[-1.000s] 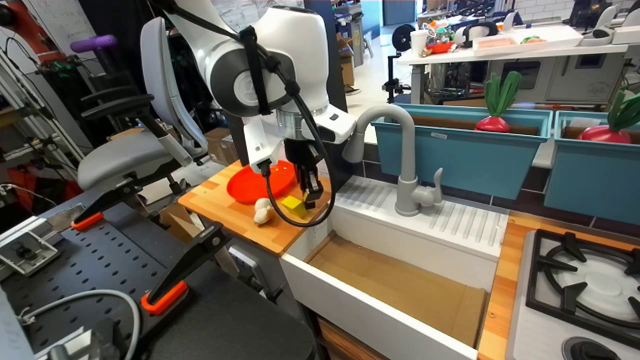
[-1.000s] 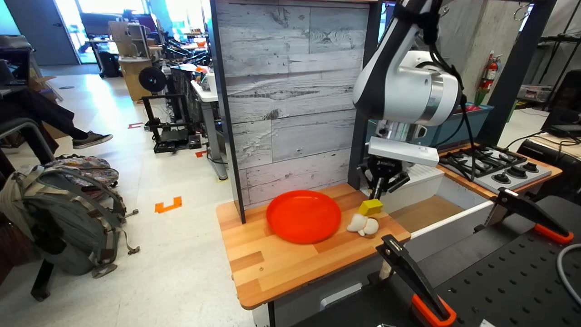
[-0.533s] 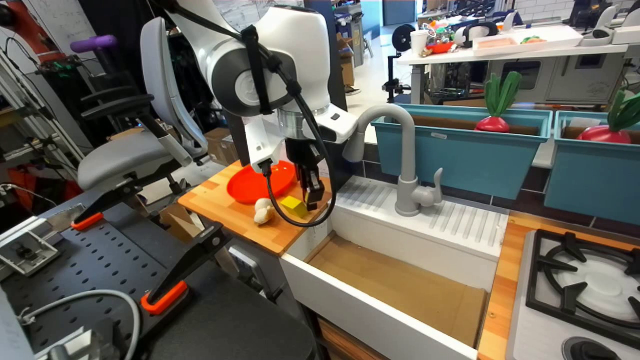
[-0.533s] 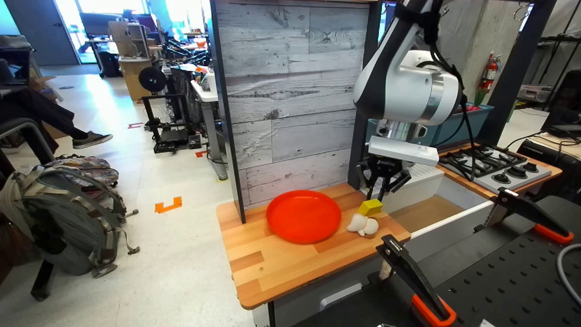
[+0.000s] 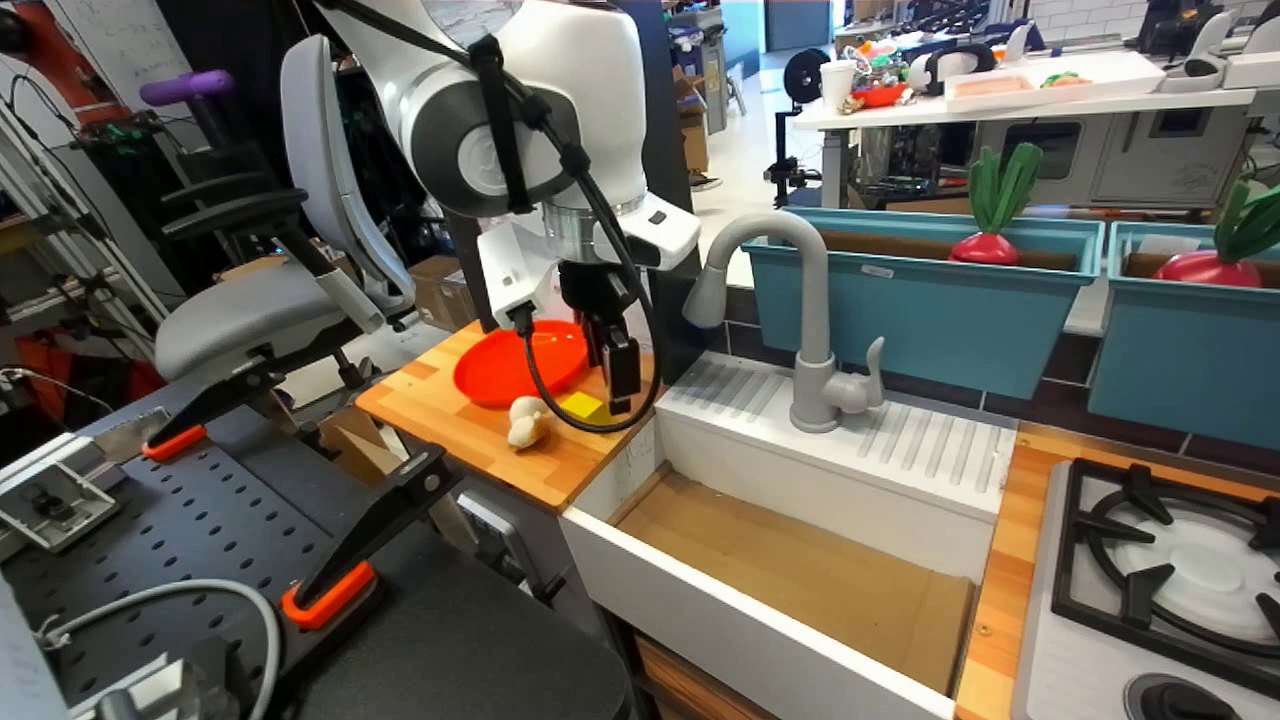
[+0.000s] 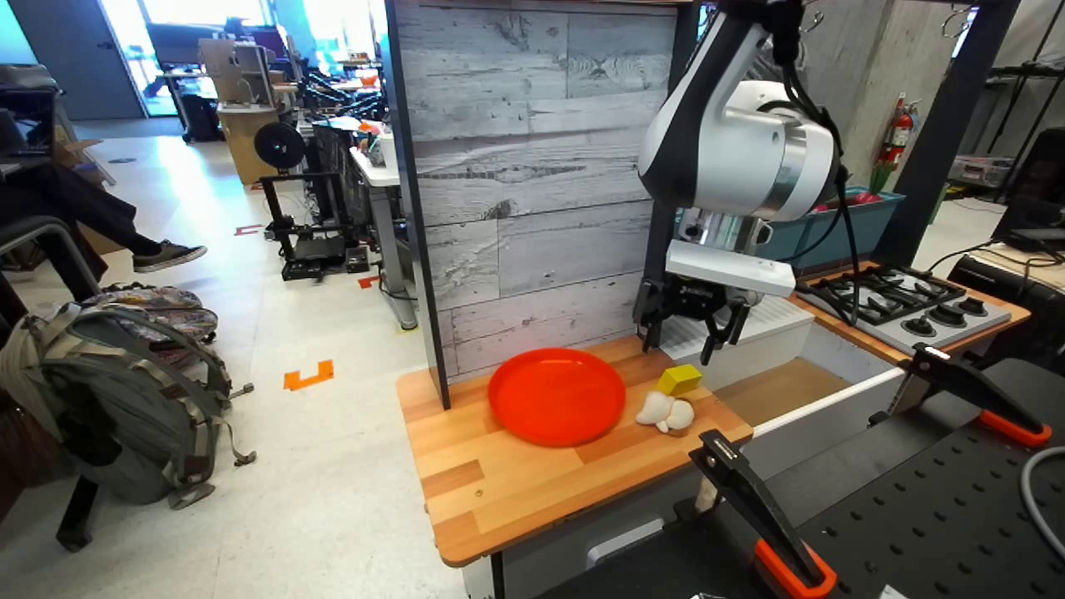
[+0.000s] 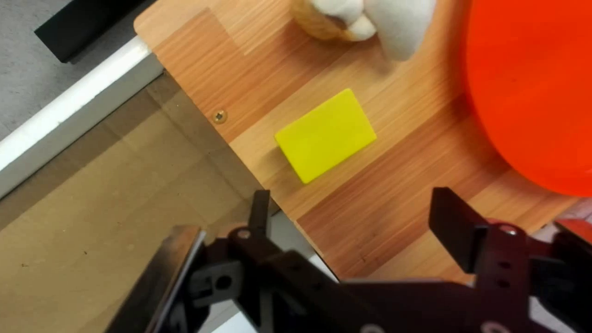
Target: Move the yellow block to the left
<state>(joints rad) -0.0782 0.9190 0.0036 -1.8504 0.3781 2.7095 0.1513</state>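
Note:
The small yellow block (image 7: 326,136) lies flat on the wooden counter (image 7: 388,208), near the edge that borders the sink. In both exterior views the yellow block (image 6: 679,380) sits right beside the pale cream piece (image 6: 666,412). My gripper (image 7: 353,191) is wide open, with only bare counter seen between its fingers in the wrist view. Its fingertips hang above the counter, just behind the block in an exterior view, where the gripper (image 6: 679,353) touches nothing. From another angle the dark fingers (image 5: 622,375) partly cover the block's far side.
A round red plate (image 6: 556,397) rests on the counter near the block. The white sink (image 5: 760,640) with its grey faucet (image 5: 815,300) adjoins the counter edge. A grey wooden panel (image 6: 541,166) rises behind the plate. A black clamp (image 6: 753,499) stands in front of the counter.
My gripper's fingers have spread from almost together to wide apart. The hand has risen a little from beside the block. The block, cream piece and plate stay where they were.

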